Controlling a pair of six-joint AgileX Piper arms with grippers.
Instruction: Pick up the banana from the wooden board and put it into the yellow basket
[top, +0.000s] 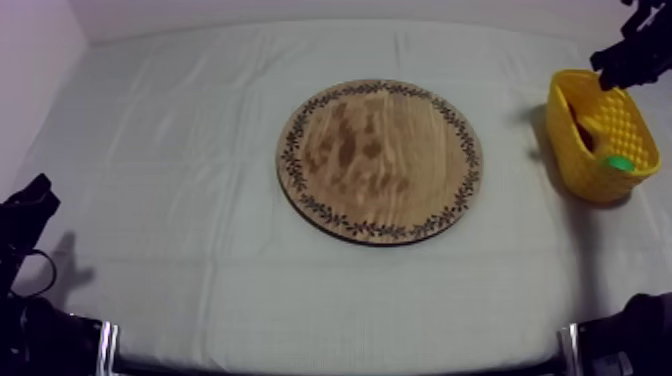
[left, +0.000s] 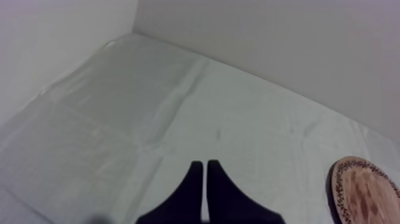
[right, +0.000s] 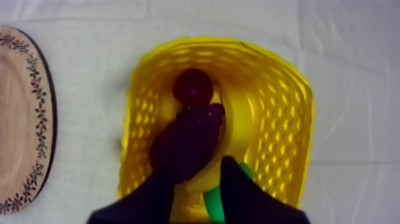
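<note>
Grey-white cloth surface (top: 170, 140), pale walls behind. The round wooden board w/ patterned rim (top: 380, 160) is bare. The yellow lattice-walled basket (top: 612, 130) sits at my right side. The right gripper (right: 199, 173) hangs over its mouth, fingers apart, nothing clamped.

A smooth yellow curved shape on the basket floor, beside the dark purple grape bunch (right: 187, 143), reads as the yellow toy banana (right: 221, 140). It's yellow on yellow, so not 100% sure.

Judgement: drop looks done, step in hand = retreat. Lift straight up with fingers apart, no sideways swing until clear of the rim. The basket looks light and prob tips or slides if a finger hooks the wall.

Also in the basket: small red fruit (right: 193, 87) touching the grapes, green pear (right: 213, 205) by the right finger, partly hidden. The left gripper (left: 204, 164) is clenched on nothing, parked low at left, well apart from the board, so no conflict.
</note>
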